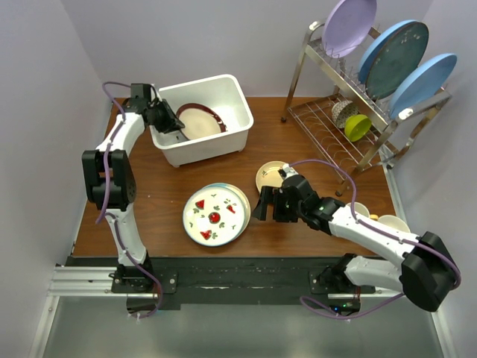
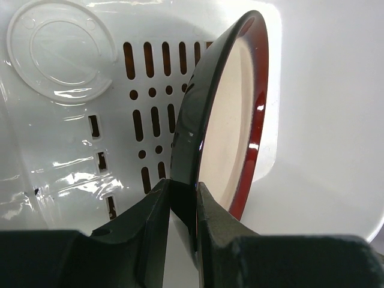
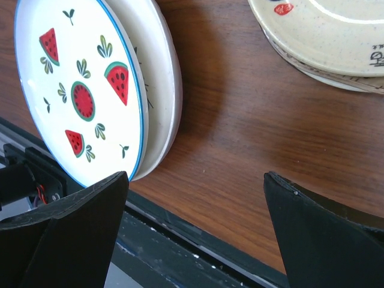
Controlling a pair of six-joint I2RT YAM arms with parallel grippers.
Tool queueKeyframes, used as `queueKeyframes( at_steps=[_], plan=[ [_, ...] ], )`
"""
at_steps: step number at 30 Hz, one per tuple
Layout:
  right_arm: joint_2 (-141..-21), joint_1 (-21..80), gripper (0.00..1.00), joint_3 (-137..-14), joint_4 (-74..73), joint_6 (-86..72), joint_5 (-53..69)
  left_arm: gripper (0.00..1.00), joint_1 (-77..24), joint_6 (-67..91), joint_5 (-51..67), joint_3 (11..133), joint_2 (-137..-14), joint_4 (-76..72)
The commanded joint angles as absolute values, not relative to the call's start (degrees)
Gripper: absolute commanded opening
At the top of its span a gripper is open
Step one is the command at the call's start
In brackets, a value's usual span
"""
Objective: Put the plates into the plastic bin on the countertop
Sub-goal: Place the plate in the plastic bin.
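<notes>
The white plastic bin [image 1: 240, 104] stands at the back left of the brown countertop [image 1: 160, 201]. My left gripper [image 1: 170, 119] is shut on the rim of the maroon-rimmed cream plate [image 1: 200, 121], held tilted inside the bin. The left wrist view shows the fingers [image 2: 155, 207] pinching that plate's [image 2: 231, 132] edge above the slotted bin floor. My right gripper [image 1: 262, 203] is open and empty, low between a stack topped by the white red-green motif plate [image 1: 215, 215] and the tan plate [image 1: 270, 175]. The right wrist view shows the gripper [image 3: 195, 180], motif plate [image 3: 78, 96] and tan plate [image 3: 324, 30].
A chrome wire dish rack [image 1: 328, 127] stands at the back right with upright lilac and blue plates [image 1: 393, 56] and a yellow cup [image 1: 358, 127]. Pale cups [image 1: 391, 222] sit near the right edge. Walls close the left and back sides.
</notes>
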State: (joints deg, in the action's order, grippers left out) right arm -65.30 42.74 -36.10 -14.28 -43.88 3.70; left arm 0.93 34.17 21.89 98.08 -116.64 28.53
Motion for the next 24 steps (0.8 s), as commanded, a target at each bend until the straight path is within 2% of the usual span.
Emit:
queueKeyframes(
  at_steps=[1,17,24],
  plan=[
    [-65.74,42.98,0.99,-37.09,-12.13,-44.03,4.57,0.21,0.44,31.91,25.67,102.04,-115.75,28.21],
    [-66.18,42.98,0.99,-37.00,-12.13,-44.12,4.83,0.51,0.44,29.27,23.29,108.99,-120.59,37.00],
    [-66.62,42.98,0.99,-37.18,-11.95,-44.03,5.19,0.59,0.53,29.00,23.29,108.90,-120.94,37.70]
  ],
)
